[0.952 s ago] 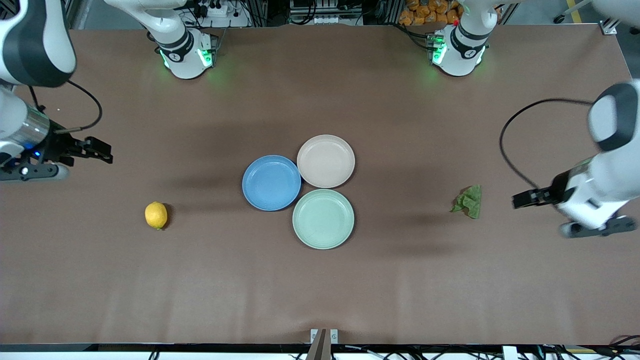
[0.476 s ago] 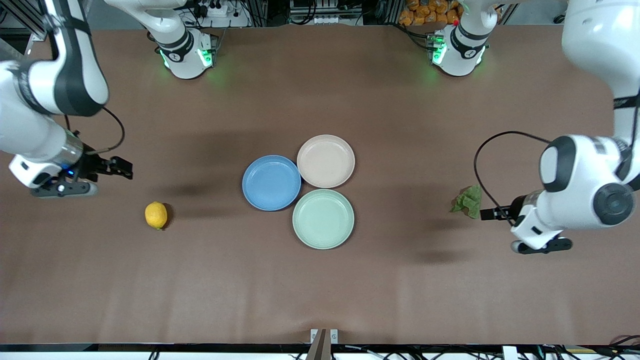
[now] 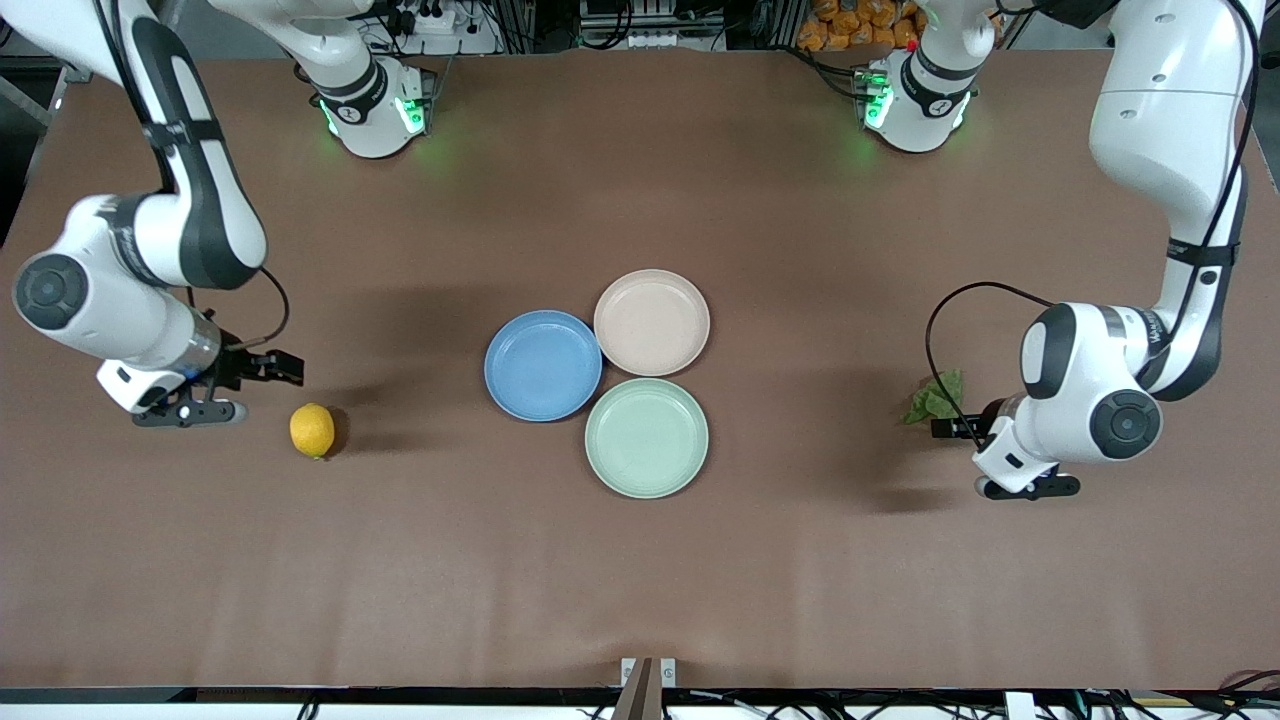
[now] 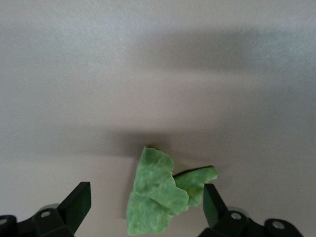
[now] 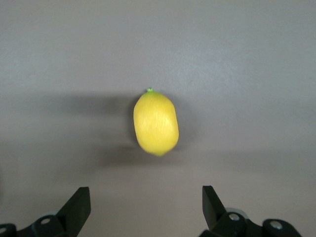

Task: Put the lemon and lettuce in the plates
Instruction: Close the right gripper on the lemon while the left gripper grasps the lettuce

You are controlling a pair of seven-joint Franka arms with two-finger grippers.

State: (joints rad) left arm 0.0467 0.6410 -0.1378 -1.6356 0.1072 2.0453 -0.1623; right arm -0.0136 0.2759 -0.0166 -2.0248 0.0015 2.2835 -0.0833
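The yellow lemon [image 3: 312,430] lies on the brown table toward the right arm's end; it also shows in the right wrist view [image 5: 155,123]. My right gripper [image 3: 282,368] is open and empty, beside the lemon and apart from it. The green lettuce [image 3: 935,398] lies toward the left arm's end; in the left wrist view the lettuce [image 4: 158,195] lies between the spread fingers. My left gripper [image 3: 945,428] is open, right at the lettuce. The blue plate [image 3: 543,365] and the beige-pink plate [image 3: 652,322] sit empty at mid-table, touching.
A pale mint-green plate [image 3: 646,437] sits nearer the front camera, touching the other two plates. The arm bases [image 3: 372,100] [image 3: 915,95] stand along the table's edge farthest from the front camera.
Both arms have swung inward. My right gripper has moved toward the lemon. My left gripper has moved up to the lettuce. Nothing on the table has moved.
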